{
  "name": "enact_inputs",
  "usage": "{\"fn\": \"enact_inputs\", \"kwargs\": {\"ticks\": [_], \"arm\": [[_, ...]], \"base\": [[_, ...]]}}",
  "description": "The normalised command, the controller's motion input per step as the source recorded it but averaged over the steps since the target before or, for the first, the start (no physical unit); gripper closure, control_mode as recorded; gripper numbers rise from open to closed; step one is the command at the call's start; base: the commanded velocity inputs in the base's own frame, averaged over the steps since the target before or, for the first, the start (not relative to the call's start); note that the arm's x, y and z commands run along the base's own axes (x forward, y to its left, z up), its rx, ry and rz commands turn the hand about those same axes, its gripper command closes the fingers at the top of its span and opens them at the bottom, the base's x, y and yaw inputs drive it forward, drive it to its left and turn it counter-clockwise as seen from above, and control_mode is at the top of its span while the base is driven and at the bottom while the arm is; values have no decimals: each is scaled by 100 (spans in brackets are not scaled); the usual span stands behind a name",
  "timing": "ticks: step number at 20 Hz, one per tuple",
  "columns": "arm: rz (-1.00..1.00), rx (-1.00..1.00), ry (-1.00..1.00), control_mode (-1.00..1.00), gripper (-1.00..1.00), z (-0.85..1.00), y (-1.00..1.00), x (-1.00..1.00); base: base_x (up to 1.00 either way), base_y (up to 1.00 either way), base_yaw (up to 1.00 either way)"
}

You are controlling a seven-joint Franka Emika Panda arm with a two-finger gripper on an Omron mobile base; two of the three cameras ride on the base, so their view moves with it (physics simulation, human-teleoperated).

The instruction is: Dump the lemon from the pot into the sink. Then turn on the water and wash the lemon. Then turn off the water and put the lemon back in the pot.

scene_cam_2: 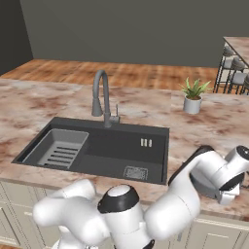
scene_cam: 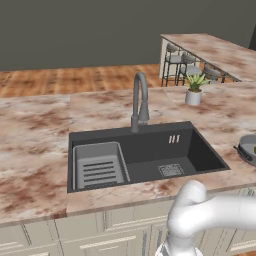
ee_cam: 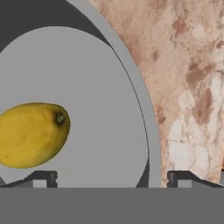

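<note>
In the hand view the yellow lemon (ee_cam: 33, 134) lies on the pale floor of the dark grey pot (ee_cam: 98, 74), left of the centre. My gripper (ee_cam: 113, 181) hangs open just above the pot. Its left fingertip (ee_cam: 43, 178) is over the inside and its right fingertip (ee_cam: 183, 178) over the counter outside, so the jaws straddle the pot's rim. The pot (scene_cam: 248, 148) sits on the counter right of the sink (scene_cam: 150, 145). From the right base view my hand (scene_cam_2: 229, 185) hides most of it. No water runs from the faucet (scene_cam: 140, 100).
A ribbed rack insert (scene_cam: 97, 167) fills the sink's left part and a square drain grate (scene_cam: 171, 170) lies in its floor. A small white pot with a green plant (scene_cam: 194, 90) stands behind the sink on the right. Bar stools (scene_cam: 180, 62) stand further back.
</note>
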Motion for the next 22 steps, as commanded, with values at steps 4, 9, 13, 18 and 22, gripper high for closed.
{"fn": "enact_inputs", "kwargs": {"ticks": [4,9,13,18,22], "arm": [[0,0,0,-100,-100,-26,-26,15],[0,0,0,-100,-100,-31,-12,8],[-1,-1,0,-100,-100,-46,0,0],[-3,-8,0,-100,100,-57,3,0],[-7,-12,1,-100,100,-62,14,0]], "base": [[0,0,0],[0,0,0],[0,0,0],[0,0,0],[0,0,0]]}}
